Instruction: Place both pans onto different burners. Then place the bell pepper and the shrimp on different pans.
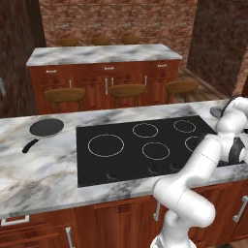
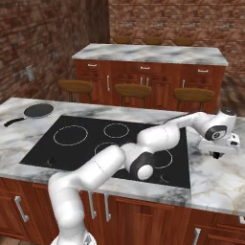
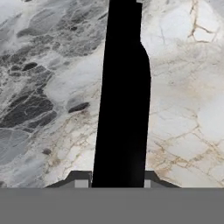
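Clamping a black pan handle (image 3: 122, 100): gripper (image 3: 114, 183), low over the marble tabletop (image 3: 188, 109) right of the cooktop (image 1: 121, 160); black pan (image 1: 46, 127) far left.

Black pan (image 1: 46, 127) on marble counter (image 1: 38, 169) left of cooktop (image 1: 121, 162), five burners (image 1: 106, 145)

The counter (image 1: 43, 164) was marble, white veined with grey and tan. The cooktop (image 1: 121, 167) was flat black with thin white burner rings (image 1: 106, 145). The pan (image 1: 46, 127) on the counter was black, as was the long handle (image 3: 124, 87) between the dark fingertips. Cabinets (image 1: 87, 80) were reddish-brown wood, the walls (image 1: 116, 19) red brick.
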